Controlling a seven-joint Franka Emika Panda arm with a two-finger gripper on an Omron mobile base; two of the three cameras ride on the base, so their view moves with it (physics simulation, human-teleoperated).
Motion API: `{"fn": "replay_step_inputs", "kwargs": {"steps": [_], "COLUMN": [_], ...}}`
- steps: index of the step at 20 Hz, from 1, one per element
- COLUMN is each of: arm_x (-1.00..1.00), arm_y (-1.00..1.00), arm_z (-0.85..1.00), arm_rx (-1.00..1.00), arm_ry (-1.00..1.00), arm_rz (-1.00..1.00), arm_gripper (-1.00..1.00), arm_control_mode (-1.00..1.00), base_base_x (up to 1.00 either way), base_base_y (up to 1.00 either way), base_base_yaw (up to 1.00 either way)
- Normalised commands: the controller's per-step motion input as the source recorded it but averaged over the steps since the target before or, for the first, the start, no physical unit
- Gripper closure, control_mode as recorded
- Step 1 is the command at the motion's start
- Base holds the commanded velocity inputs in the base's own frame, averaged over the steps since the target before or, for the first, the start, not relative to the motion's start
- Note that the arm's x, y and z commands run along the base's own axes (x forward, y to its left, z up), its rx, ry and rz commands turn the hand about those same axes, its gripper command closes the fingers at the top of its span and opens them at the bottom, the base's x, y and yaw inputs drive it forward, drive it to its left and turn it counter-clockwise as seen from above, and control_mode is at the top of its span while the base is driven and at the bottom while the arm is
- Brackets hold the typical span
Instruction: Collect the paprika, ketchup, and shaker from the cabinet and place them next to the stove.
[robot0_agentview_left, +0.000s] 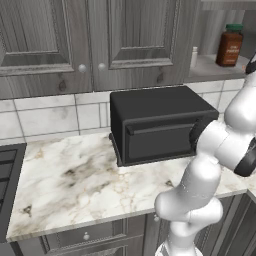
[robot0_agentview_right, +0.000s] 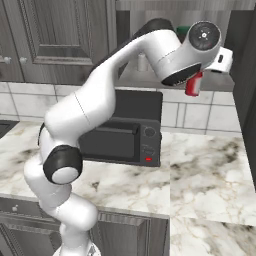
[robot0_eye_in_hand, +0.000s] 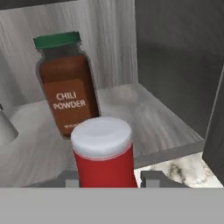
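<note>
My gripper (robot0_eye_in_hand: 107, 178) is shut on the ketchup (robot0_eye_in_hand: 104, 153), a red squeeze bottle with a white cap. It hangs just in front of the cabinet's shelf (robot0_eye_in_hand: 153, 120), above the counter. From the right base the ketchup (robot0_agentview_right: 192, 86) shows red under the white hand. The paprika (robot0_eye_in_hand: 65, 87), a brown jar with a green lid, stands upright on the shelf behind it, near the plank back. On the same shelf board (robot0_agentview_left: 210, 67) the paprika (robot0_agentview_left: 229, 46) stands to the right of the small whitish shaker (robot0_agentview_left: 194, 56). The stove (robot0_agentview_left: 7, 175) is at the counter's far left.
A black toaster oven (robot0_agentview_left: 155, 125) sits on the marble counter (robot0_agentview_left: 75, 180) below the cabinet and between it and the stove. Closed panelled doors with round knobs (robot0_agentview_left: 82, 67) hang to the left. The cabinet's right side wall (robot0_eye_in_hand: 183, 57) stands close to the held bottle.
</note>
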Motion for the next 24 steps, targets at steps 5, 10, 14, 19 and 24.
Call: {"fn": "replay_step_inputs", "kwargs": {"steps": [5, 10, 14, 19, 24], "arm_x": [-0.74, -0.74, -0.61, -0.44, -0.17], "arm_y": [0.85, 0.88, 1.00, 1.00, 1.00], "arm_z": [-0.32, -0.40, -0.48, -0.56, -0.48], "arm_rx": [-0.02, 0.00, -0.02, -0.01, 0.00], "arm_ry": [0.00, 0.00, 0.01, 0.01, 0.03], "arm_rz": [0.17, 0.21, 0.24, 0.29, 0.32], "arm_gripper": [1.00, 1.00, 1.00, 1.00, 1.00], "arm_control_mode": [-1.00, -1.00, -1.00, -1.00, -1.00], "base_base_x": [0.00, 0.00, 0.00, 0.00, 0.00], "base_base_y": [0.00, 0.00, 0.00, 0.00, 0.00], "base_base_yaw": [0.00, 0.00, 0.00, 0.00, 0.00]}}
